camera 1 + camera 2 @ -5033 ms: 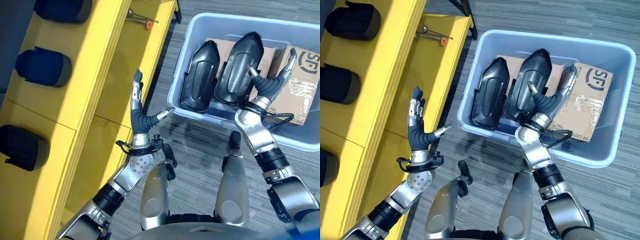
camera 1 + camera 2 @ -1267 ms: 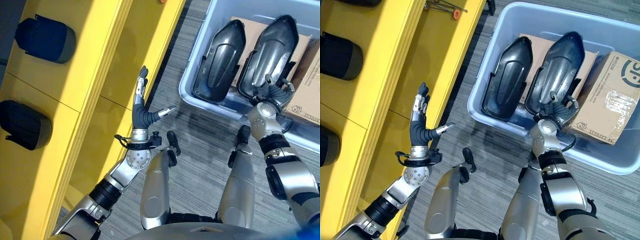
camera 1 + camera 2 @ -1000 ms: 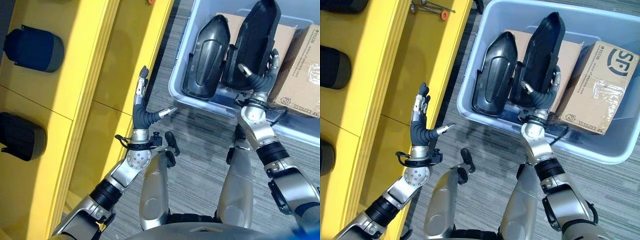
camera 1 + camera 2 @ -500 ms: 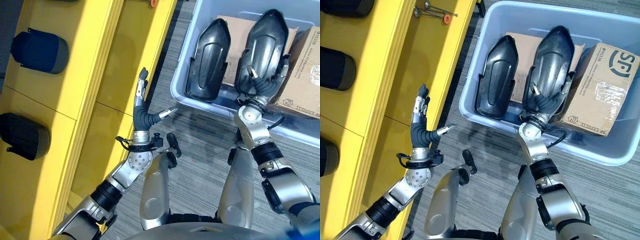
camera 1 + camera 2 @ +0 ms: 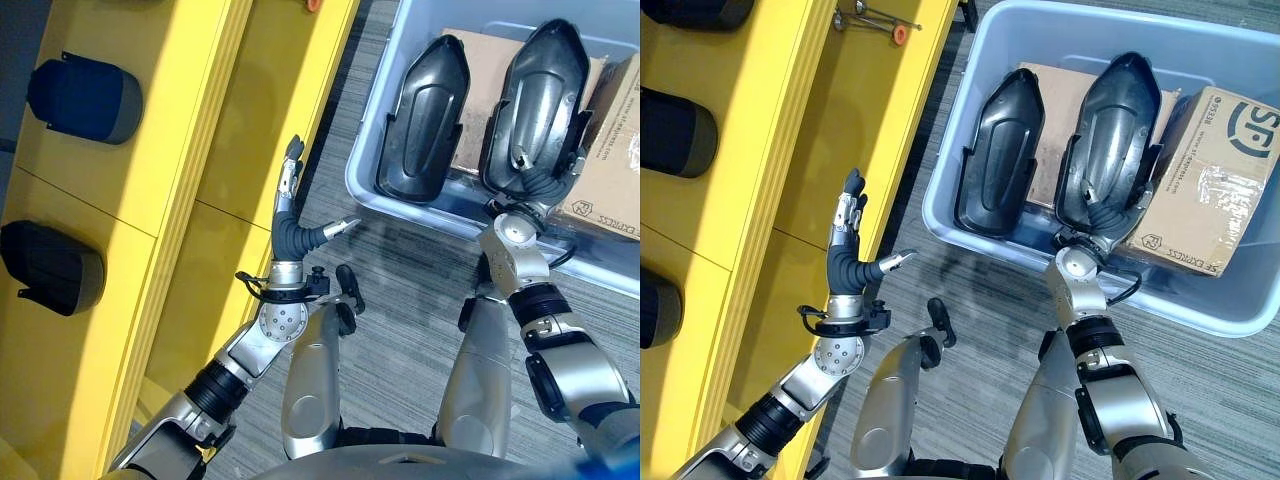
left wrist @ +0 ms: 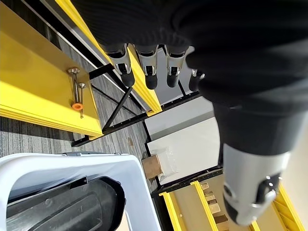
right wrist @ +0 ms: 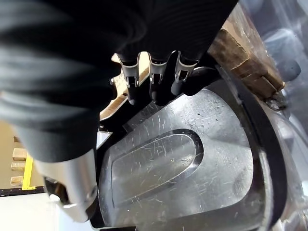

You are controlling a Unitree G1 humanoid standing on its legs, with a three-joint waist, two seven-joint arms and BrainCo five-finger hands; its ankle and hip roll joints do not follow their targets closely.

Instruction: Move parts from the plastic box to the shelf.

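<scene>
Grey carpet (image 5: 1200,390) | yellow shelf (image 5: 750,150) | left robot hand (image 5: 850,262) released | right robot hand (image 5: 1102,218) open at black part (image 5: 1110,130)

Bright, even light falls from overhead. The yellow shelf (image 5: 150,130) carries a paler sunlit band along its length and darker strips beside it. Soft shadows lie on the grey floor (image 5: 970,290) under the plastic box (image 5: 940,215). The black parts (image 5: 1110,130) show pale sheen on their curved shells. In the right wrist view the near ribbed cover is blurred, and the scratched part (image 7: 192,159) glints; its far edge perhaps lies out of focus.
</scene>
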